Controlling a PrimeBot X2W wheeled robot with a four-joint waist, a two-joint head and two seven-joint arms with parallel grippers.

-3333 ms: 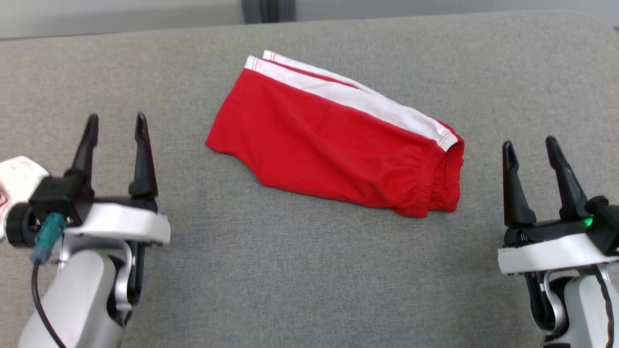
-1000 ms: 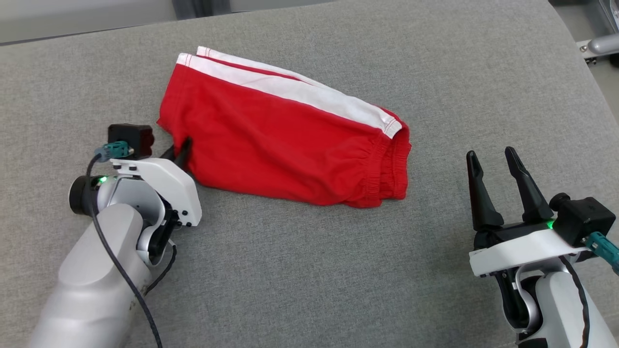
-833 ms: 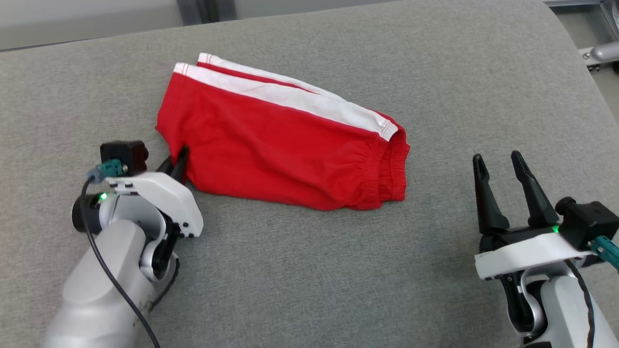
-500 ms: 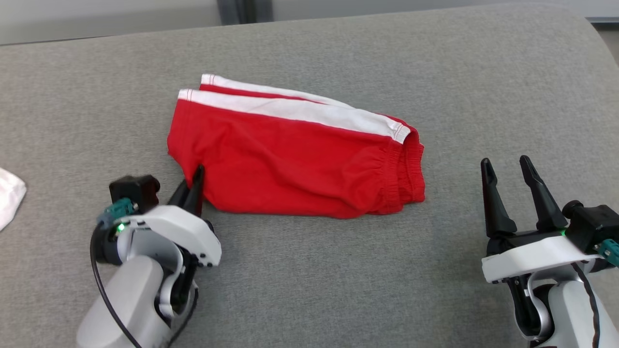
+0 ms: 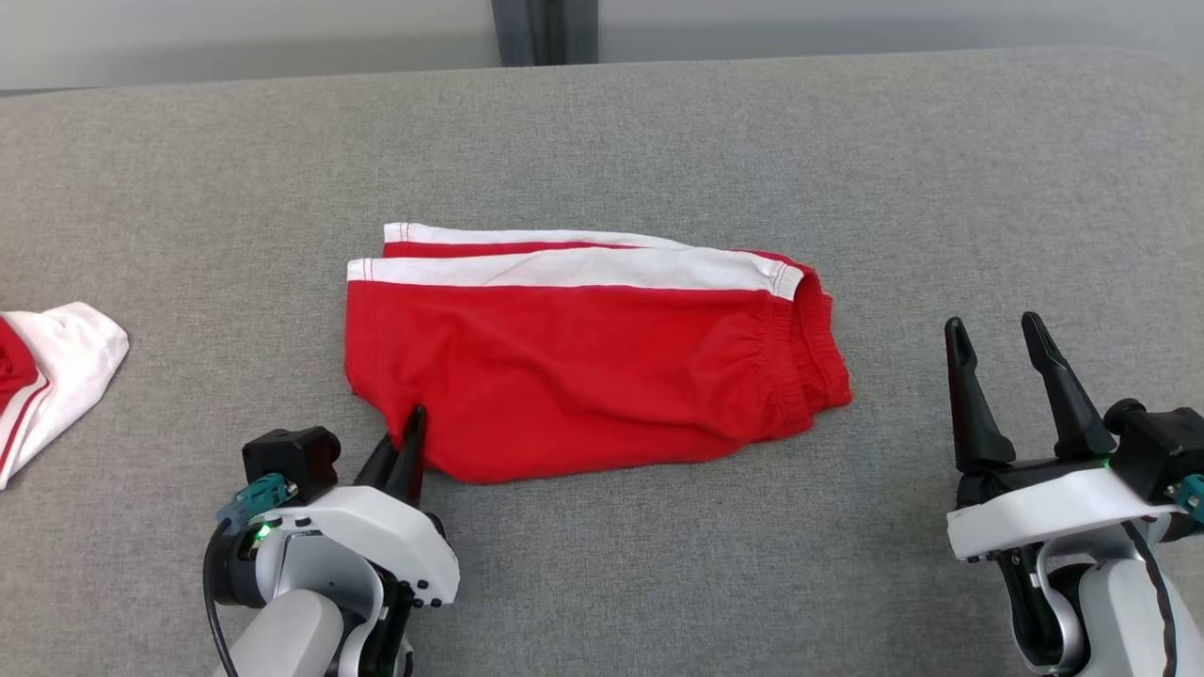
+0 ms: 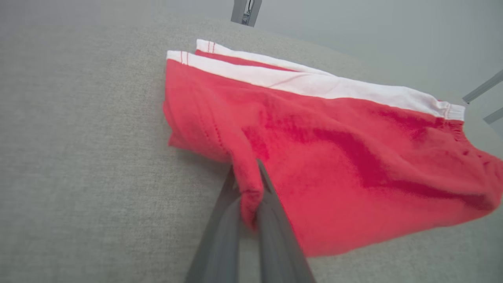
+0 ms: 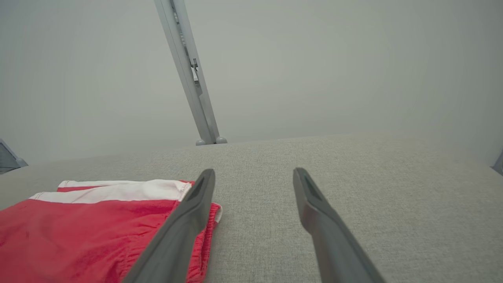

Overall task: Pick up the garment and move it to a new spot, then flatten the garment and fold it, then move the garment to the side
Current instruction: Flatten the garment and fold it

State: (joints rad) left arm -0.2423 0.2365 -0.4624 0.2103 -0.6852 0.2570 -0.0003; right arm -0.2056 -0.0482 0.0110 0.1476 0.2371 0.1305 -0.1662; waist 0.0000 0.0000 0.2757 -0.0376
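- Left gripper (image 5: pixel 409 440) is on the cloth: its jaws are pressed tight together on a pinch of the red cotton shorts with a white side stripe (image 5: pixel 583 367), at the hem corner nearest the robot.
- The left wrist view confirms it, with a ridge of red fabric squeezed between the two dark fingers (image 6: pixel 271 220) and drawn up a little.
- The rest of the shorts lies on the grey cloth-covered bench (image 5: pixel 658 141), about mid-bench. The white stripe faces the far edge and the elastic waistband points toward the right side.
- Right gripper (image 5: pixel 993 322) hovers over the right side, jaws spread wide with nothing between them, just off the waistband end.
- A second white-and-red garment (image 5: pixel 56 367) sits toward the left side, well apart from the shorts.
- Progress, as I read it: well along, with the shorts already flat and folded in half. The grip is made, but the shorts aren't lifted off the bench.
- To come: finishing the straightening, letting go, any last fold and the final shift to the side.
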